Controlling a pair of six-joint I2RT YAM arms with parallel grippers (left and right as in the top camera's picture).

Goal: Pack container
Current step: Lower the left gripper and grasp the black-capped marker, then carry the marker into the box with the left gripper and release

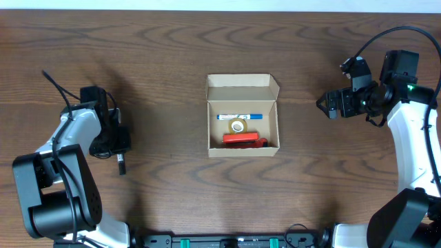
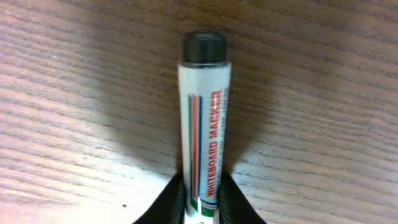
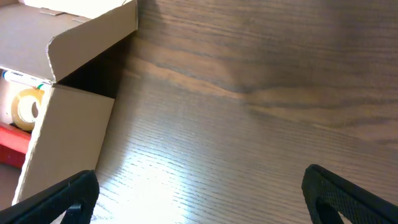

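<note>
The container (image 1: 242,116) is a tan cardboard box standing open mid-table, its flap lid folded back. Inside lie a blue-and-white marker (image 1: 239,117), a roll of tape (image 1: 238,127) and a red object (image 1: 241,138). Far to its left, my left gripper (image 1: 116,150) is down at the table, shut on a whiteboard marker (image 2: 204,118) whose black cap (image 2: 204,46) points away from the jaws. The dark fingers (image 2: 171,205) press the marker's barrel on both sides. My right gripper (image 3: 202,199) hangs open to the right of the container (image 3: 68,130), nothing between its fingers.
Brown wood-grain table (image 1: 165,55) all round. In the right wrist view the box's side flap (image 3: 93,37) juts toward my right gripper, and the tape roll (image 3: 25,109) shows over the wall.
</note>
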